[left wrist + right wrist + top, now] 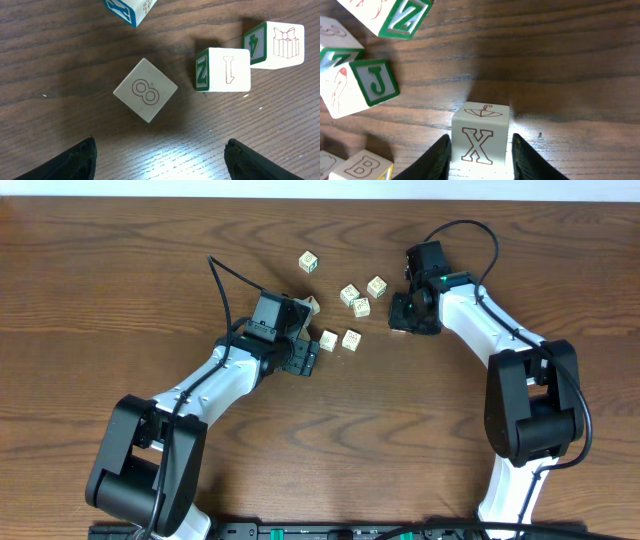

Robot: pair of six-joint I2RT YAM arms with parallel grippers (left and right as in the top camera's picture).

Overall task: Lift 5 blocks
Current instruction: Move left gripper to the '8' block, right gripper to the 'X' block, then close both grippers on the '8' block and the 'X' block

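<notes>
The right gripper [480, 159] is closing on the X block [480, 125] at two opposite faces. The cube lies square between the fingers, directly under the wrist, seemingly on the wood and not yet raised. Off to one side, apart from it, lie the J block [376, 82] and the Z block [402, 17]. The B block [362, 167] sits nearer one finger and is the likeliest thing to brush on the way up. The left gripper [160, 155] hangs wide open and empty, with the 8 block [145, 90] just ahead of its tips, turned corner-on. The blocks [361, 307] cluster mid-tabletop [100, 270], toward the far edge, between both arms.
</notes>
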